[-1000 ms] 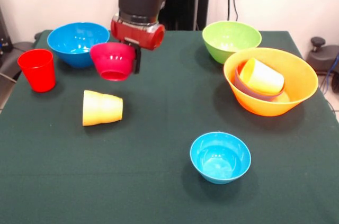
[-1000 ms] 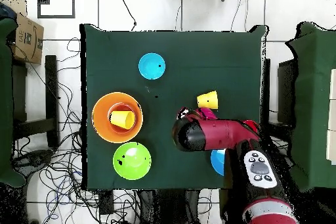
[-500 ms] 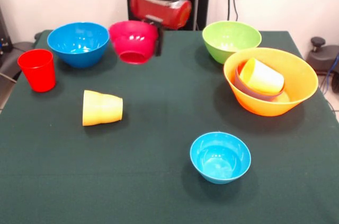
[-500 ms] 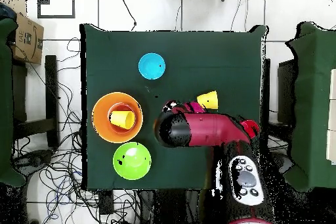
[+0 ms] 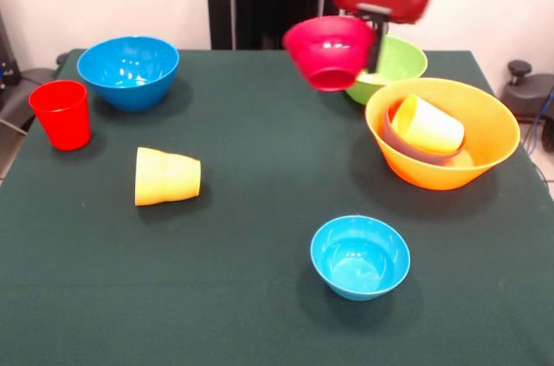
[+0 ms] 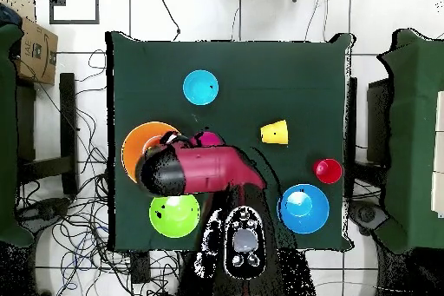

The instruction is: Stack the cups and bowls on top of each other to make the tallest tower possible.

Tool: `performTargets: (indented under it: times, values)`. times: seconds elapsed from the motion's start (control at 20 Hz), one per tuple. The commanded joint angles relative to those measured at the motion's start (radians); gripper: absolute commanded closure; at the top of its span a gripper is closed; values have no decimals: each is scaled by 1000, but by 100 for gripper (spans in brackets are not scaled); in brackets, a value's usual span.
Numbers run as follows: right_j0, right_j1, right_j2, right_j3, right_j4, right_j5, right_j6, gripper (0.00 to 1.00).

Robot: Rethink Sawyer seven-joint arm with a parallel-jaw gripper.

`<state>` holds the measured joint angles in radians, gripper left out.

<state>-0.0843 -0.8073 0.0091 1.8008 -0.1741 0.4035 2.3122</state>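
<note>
Green-clothed counter (image 5: 260, 297) below, and the fingers (image 5: 370, 44) pinch the crimson bowl (image 5: 331, 52) by its rim, aloft beside the big orange bowl (image 5: 485, 154); light, glossy, likely slippery plastic.

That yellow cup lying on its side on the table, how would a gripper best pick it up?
Probably from straight above, fingers closing across the round wall of the yellow cup near its middle. It lies tipped over with nothing touching it, so its rim can't be pinched from the top.
</note>
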Motion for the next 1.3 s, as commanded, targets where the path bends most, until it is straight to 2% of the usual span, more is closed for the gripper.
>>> performTargets:
  times: [0.05, 0.25, 0.45, 0.85, 1.3]
  values:
    - [87, 69, -4, 5, 113, 46, 240, 100]
    - [180, 105, -58, -41, 156, 59, 280, 100]
    - [230, 126, -92, -68, 197, 75, 281, 100]
    - [283, 163, -127, -126, 260, 98, 265, 100]
    - [311, 203, -157, -158, 311, 94, 240, 100]
